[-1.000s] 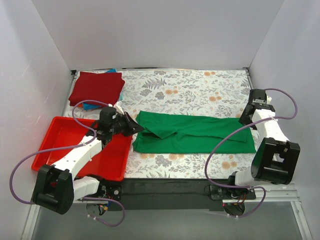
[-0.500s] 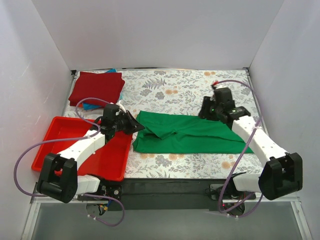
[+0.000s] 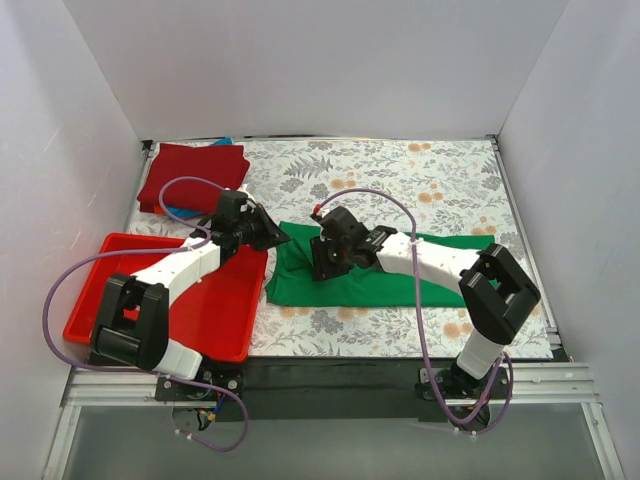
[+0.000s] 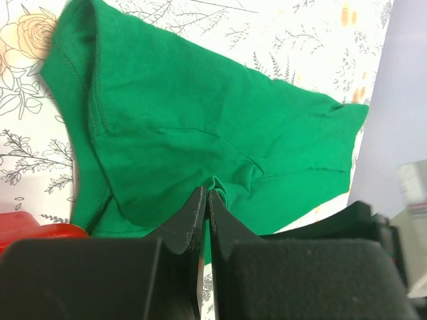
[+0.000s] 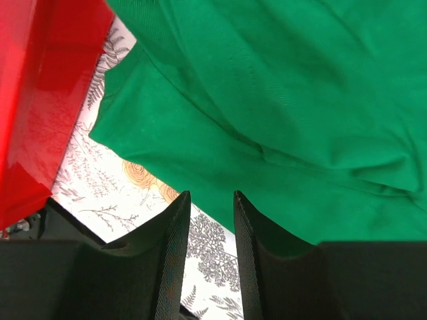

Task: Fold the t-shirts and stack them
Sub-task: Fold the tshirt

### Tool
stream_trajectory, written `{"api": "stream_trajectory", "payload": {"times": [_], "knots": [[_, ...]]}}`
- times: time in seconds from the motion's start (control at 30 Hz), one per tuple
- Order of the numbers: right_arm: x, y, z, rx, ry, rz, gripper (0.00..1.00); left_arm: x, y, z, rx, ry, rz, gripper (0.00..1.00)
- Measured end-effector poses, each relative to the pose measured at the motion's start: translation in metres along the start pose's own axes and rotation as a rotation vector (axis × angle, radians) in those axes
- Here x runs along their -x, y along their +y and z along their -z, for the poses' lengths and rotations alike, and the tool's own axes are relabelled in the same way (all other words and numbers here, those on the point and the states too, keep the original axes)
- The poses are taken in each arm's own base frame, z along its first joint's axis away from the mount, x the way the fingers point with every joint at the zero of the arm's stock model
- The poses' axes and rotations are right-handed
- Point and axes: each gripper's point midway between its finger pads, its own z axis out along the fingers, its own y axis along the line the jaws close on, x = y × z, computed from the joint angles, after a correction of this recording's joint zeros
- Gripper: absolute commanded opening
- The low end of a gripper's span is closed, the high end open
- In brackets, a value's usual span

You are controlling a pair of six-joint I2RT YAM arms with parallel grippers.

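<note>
Lying flat, green shirt (image 3: pixel 340 290), long axis left-right.
Left gripper (image 4: pixel 206 197) pinches a pucker at its left end; right gripper (image 5: pixel 209 200) jaws spread just above its edge.

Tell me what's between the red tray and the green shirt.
Only a narrow strip of bare floral table cover, seen best in the right wrist view, separating the red tray from the green shirt.
</note>
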Motion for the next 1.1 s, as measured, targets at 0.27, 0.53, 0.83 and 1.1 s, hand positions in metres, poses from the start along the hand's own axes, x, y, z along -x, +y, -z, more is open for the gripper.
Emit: {"api": "stream_trajectory", "payload": {"times": [0.27,0.53,0.83,1.1], "knots": [[-0.008,-0.008,-0.019,-0.091,0.007,0.033,0.39,0.002,0.002,-0.002,0.009,-0.006,-0.016,0.0],[-0.012,-0.036,-0.038,-0.217,0.012,0.041,0.4,0.003,0.002,-0.002,0.009,-0.006,-0.021,0.0],[-0.007,-0.04,-0.048,-0.248,0.01,0.061,0.29,0.002,0.002,-0.002,0.009,-0.006,-0.023,0.0],[-0.007,-0.046,-0.041,-0.282,0.011,0.073,0.01,0.002,0.001,0.0,0.005,-0.001,-0.035,0.0]]}}
